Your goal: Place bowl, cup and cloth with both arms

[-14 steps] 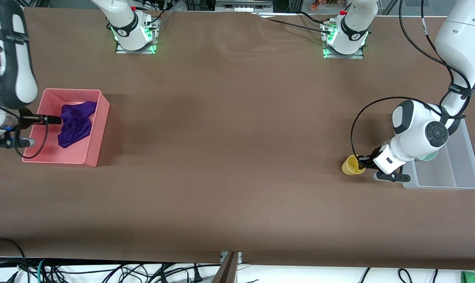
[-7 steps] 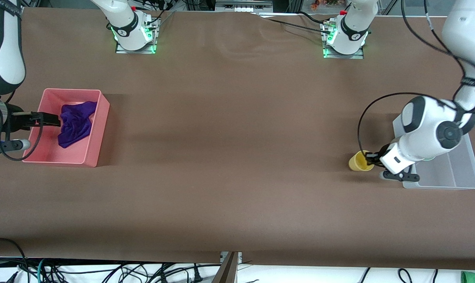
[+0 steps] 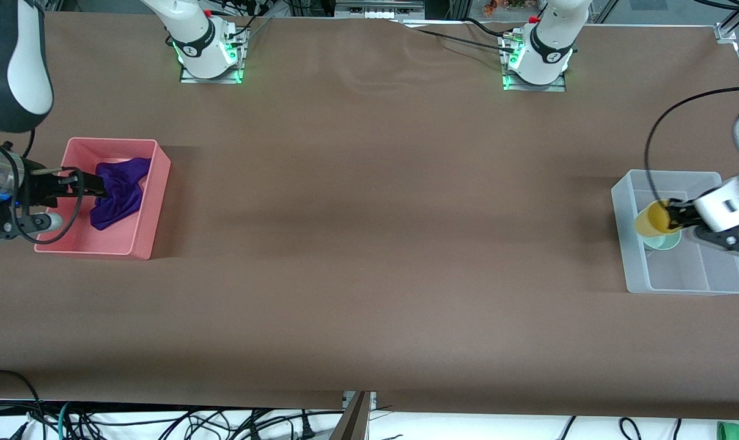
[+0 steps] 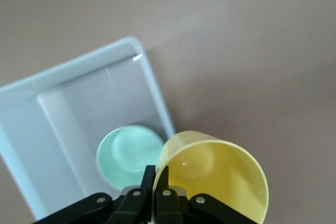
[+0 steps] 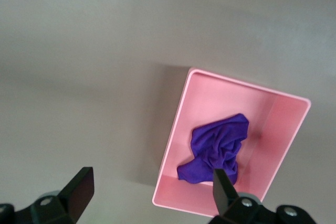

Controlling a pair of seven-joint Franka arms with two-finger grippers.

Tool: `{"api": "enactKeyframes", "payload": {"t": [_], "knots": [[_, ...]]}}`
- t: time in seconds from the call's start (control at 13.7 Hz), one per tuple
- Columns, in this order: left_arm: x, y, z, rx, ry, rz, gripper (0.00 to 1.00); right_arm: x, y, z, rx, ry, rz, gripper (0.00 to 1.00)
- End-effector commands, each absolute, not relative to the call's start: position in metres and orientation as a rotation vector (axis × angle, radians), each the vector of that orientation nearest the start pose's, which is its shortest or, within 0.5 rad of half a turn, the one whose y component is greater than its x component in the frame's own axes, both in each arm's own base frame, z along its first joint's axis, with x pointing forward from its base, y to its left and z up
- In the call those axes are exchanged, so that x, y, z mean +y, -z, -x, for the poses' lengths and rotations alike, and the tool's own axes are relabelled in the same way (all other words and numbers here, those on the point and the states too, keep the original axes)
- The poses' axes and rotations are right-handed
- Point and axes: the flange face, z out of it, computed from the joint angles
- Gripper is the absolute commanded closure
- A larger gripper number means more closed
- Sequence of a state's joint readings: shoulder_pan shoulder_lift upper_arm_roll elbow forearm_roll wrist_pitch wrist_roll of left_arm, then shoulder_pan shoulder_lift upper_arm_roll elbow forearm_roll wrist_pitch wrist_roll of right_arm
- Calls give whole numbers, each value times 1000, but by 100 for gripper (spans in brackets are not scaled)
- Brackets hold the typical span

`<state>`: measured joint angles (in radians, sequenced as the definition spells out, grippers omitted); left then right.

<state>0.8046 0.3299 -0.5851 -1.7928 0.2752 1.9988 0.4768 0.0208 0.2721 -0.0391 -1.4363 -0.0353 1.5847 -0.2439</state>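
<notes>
My left gripper point(image 3: 672, 217) is shut on the rim of the yellow cup point(image 3: 649, 220) and holds it tilted in the air over the edge of the clear plastic bin point(image 3: 627, 244). In the left wrist view the fingers point(image 4: 149, 178) pinch the cup's wall point(image 4: 220, 174). The mint-green bowl point(image 3: 667, 242) sits inside that bin, and it shows to the left of the cup in the left wrist view point(image 4: 128, 153). The purple cloth point(image 3: 120, 192) lies crumpled in the pink bin point(image 3: 156, 201). My right gripper point(image 3: 93, 183) is open and empty above the pink bin, over the cloth point(image 5: 218, 148).
The clear bin point(image 4: 31, 85) stands at the left arm's end of the table and the pink bin point(image 5: 286, 124) at the right arm's end. Bare brown table lies between them. Both arm bases stand at the edge farthest from the front camera.
My left gripper has lifted the yellow cup off the table and carried it over the clear bin. My right gripper has moved up and sideways and stayed open.
</notes>
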Motion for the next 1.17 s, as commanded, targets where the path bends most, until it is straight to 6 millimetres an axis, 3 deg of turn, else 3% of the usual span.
{"api": "enactKeyframes", "payload": {"t": [0.0, 0.07, 0.29, 0.59, 0.73, 0.8, 0.88, 1.1], "knots": [[213, -357, -590, 645, -120, 3053, 100, -10, -592, -604, -378, -43, 3135, 0], [229, -335, -587, 650, -102, 3081, 100, -12, -603, -599, -376, -7, 3140, 0], [256, -291, -582, 693, -72, 3120, 100, -17, -621, -584, -365, 15, 3154, 0], [264, -262, -583, 734, -22, 3100, 100, -13, -621, -575, -325, 4, 3153, 0], [266, -255, -584, 744, -10, 3081, 100, 3, -624, -569, -214, -2, 3161, 0], [267, -258, -584, 747, -17, 3077, 32, 10, -624, -568, -184, -13, 3162, 0], [267, -261, -584, 747, -21, 3074, 0, 19, -628, -564, -160, -8, 3162, 0], [256, -296, -589, 733, -60, 3069, 0, 41, -627, -559, -115, -44, 3165, 0]]}}
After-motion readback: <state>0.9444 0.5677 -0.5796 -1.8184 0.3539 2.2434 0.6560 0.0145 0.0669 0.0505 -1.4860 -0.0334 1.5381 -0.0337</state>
